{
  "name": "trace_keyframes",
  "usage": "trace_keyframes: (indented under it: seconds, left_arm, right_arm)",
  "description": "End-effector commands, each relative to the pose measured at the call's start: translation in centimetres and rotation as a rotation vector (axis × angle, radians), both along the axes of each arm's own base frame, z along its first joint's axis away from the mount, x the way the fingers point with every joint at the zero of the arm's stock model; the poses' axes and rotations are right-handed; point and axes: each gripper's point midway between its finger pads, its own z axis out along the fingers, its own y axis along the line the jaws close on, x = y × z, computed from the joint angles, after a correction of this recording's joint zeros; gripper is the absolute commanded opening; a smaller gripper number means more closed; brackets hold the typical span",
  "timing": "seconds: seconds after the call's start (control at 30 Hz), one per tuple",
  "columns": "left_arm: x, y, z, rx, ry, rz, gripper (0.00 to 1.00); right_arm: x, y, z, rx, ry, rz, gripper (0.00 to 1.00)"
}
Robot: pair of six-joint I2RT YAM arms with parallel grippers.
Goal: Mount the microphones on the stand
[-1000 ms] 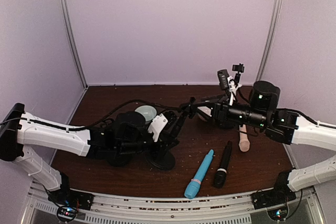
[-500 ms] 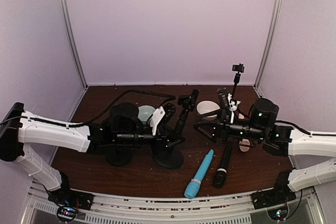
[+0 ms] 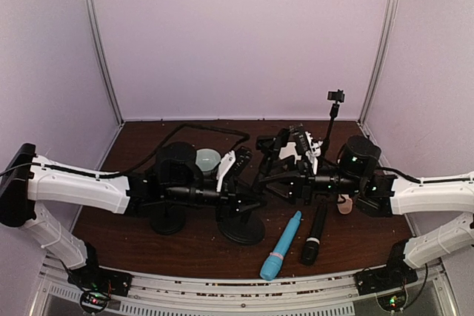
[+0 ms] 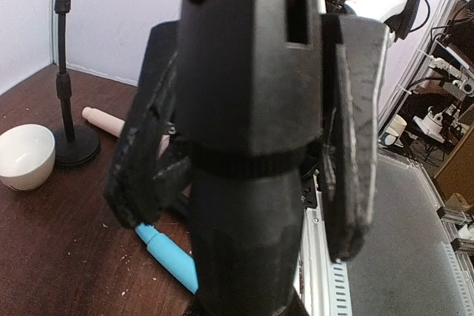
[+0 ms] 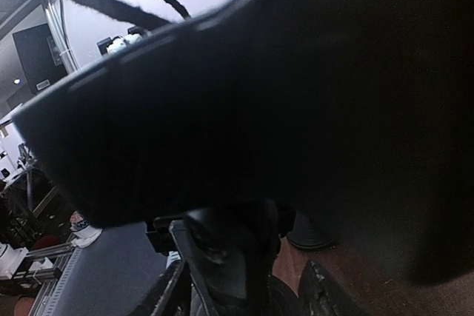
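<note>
The brown table [image 3: 185, 253] carries all items. The left gripper [image 4: 237, 227] is clamped on the black column of the heavy stand [image 3: 241, 229], near centre. The right gripper [image 3: 278, 179] sits at that column from 3 o'clock; its jaws are half open, but whether they are moving cannot be told, as its own camera is blocked. The slim stand [image 3: 335, 112] is at 1 o'clock. The blue microphone [image 3: 281, 246] and black microphone [image 3: 313, 233] lie side by side at 5 o'clock. The cream microphone [image 3: 345, 203] at 4 o'clock is largely hidden by the right arm. The teal bowl [image 3: 208, 159] is at 10 o'clock.

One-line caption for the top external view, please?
Left gripper grips the black stand, right gripper beside its upper end; blue microphone and black microphone lie unattached nearby.
</note>
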Motion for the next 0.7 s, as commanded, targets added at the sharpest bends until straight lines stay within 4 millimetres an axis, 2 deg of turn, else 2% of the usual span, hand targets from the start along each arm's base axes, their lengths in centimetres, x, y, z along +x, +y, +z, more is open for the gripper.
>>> trace_keyframes:
  seconds: [0.0, 0.13, 0.2, 0.27, 0.3, 0.37, 0.47, 0.67]
  left_arm:
    - [-0.1, -0.9, 5.0, -0.146, -0.049, -0.038, 0.0]
    - [0.3, -1.0, 5.0, -0.136, -0.054, -0.011, 0.0]
    - [1.7, -0.8, 4.4, -0.097, -0.05, 0.073, 0.0]
    - [3.8, -0.1, 3.6, -0.049, -0.063, 0.2, 0.27]
    - [4.3, 0.3, 3.3, -0.039, -0.074, 0.241, 0.35]
    - [4.9, 0.6, 2.6, -0.027, -0.085, 0.283, 0.42]
    - [4.3, -0.1, 1.7, -0.009, -0.087, 0.246, 0.44]
    - [3.3, -1.2, 0.9, 0.002, -0.087, 0.198, 0.42]
  right_arm:
    - [-1.1, 0.7, 1.7, 0.051, -0.021, 0.055, 0.45]
    - [-0.8, 1.0, 1.4, 0.042, -0.004, 0.046, 0.18]
    - [0.0, 1.0, 1.2, 0.027, 0.008, 0.001, 0.07]
    - [1.0, 0.5, 1.7, 0.025, 0.008, -0.076, 0.0]
    - [1.4, 0.1, 2.1, 0.034, 0.008, -0.112, 0.0]
    - [1.6, -0.4, 3.3, 0.063, 0.002, -0.143, 0.0]
    - [1.5, -0.6, 5.0, 0.092, -0.009, -0.14, 0.0]
    - [1.6, -0.7, 5.7, 0.096, -0.022, -0.152, 0.0]
